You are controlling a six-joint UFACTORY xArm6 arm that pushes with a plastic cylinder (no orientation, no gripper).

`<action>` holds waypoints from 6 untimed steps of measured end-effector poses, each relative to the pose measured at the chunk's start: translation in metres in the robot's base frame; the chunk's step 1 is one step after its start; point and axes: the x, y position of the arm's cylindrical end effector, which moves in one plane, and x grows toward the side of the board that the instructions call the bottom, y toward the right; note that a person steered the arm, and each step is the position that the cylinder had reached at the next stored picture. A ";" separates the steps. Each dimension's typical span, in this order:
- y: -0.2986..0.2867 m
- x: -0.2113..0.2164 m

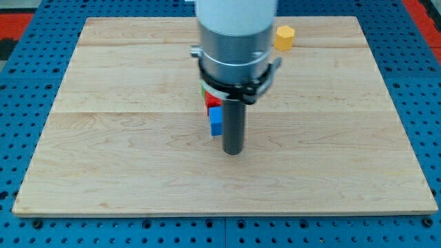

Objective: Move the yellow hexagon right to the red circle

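Camera view, bench: we see a pale wooden bench (pixel 138 172) lying on a blue pegboard (pixel 27 27); only a few blocks stand on it.
Yellow hexagon: the yellow hexagon (pixel 284 37) sits near the view's top, right of the arm's body, alone and touching nothing.
Red block: a red block (pixel 211 101) peeks out under the arm's collar near the bench's middle. Its shape is mostly hidden, so we cannot confirm it is the red circle, though we judge it likely.
Blue block: a blue block (pixel 216 121) stands just below the red one, apparently touching it, and just left of the rod.
Green sliver: a green edge (pixel 203 89) shows above the red block; its shape cannot be made out.
My tip: my tip (pixel 234 152) rests on the bench at the view's lower middle, just right of and below the blue block, well apart from the yellow hexagon.
Pincer: the arm carries none, only the rod, so there is nothing apart or together to report.
Why so placed: we judge the push has not begun. The tip stands on the wrong side of the hexagon, so it must travel up past it and press it down and leftward toward the cluster.
Risk: the hidden cluster could be bumped on the way.
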 end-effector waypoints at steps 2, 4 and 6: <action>0.103 -0.098; 0.207 -0.226; 0.204 -0.325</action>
